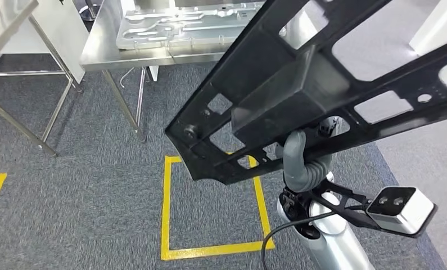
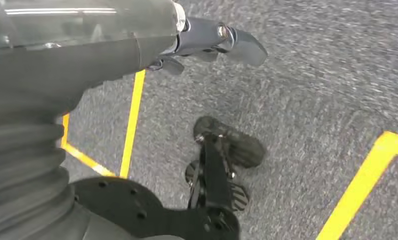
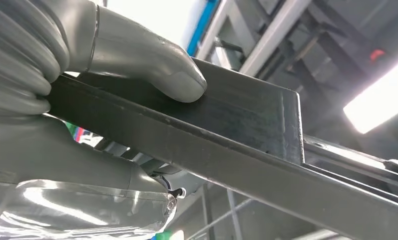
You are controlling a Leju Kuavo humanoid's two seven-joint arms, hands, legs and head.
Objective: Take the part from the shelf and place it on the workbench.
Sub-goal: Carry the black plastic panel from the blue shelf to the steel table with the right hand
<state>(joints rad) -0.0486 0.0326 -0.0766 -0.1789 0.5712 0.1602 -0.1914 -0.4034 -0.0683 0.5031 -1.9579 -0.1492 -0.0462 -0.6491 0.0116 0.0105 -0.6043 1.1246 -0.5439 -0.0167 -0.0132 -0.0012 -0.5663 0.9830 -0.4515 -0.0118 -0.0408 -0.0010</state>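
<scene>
The part (image 1: 299,84) is a large black metal frame with cut-out openings, tilted and held up over the carpet in the head view. My right hand (image 1: 301,164) grips its lower bar from beneath. In the right wrist view the grey thumb (image 3: 151,65) presses on the part's flat black edge (image 3: 247,130). The steel workbench (image 1: 97,53) stands ahead at the upper left, apart from the part. My left hand (image 2: 212,40) hangs over the grey carpet with its dark fingers stretched out and nothing in them.
A silvery stamped plate (image 1: 176,25) lies on the workbench. A second steel table frame (image 1: 18,73) stands at the far left. Yellow tape (image 1: 165,214) marks a square on the carpet below the part. A white surface (image 1: 440,22) shows at the upper right.
</scene>
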